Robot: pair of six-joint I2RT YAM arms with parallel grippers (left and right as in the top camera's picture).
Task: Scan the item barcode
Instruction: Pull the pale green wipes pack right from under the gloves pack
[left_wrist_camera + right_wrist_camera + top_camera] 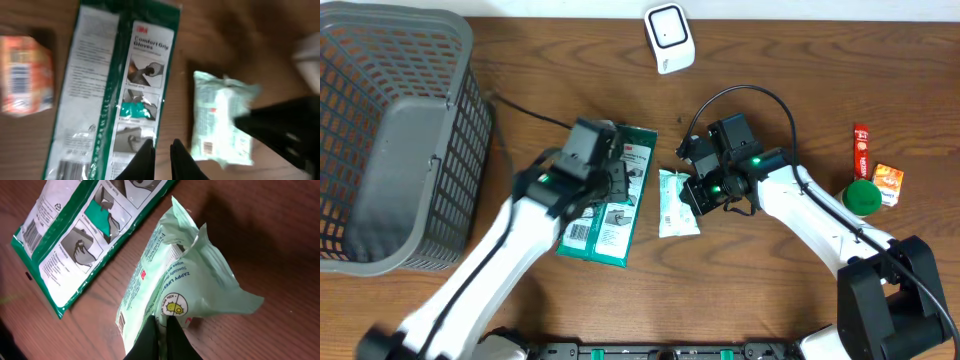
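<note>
While right gripper [160, 324] pinches the wipes pack [167, 277] mid-frame, we log left gripper [160, 150] nearly clenched over glove pack [100, 85]

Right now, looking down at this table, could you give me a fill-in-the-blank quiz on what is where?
1. The grey basket stands at the ___ edge of the overhead view.
2. The jaws shut on the wipes pack belong to the ___ arm.
3. The scanner near the top edge of the overhead view is ___ in colour.
4. The small box beside the green-lidded tub is ___.

Missing words: left; right; white; orange.
</note>
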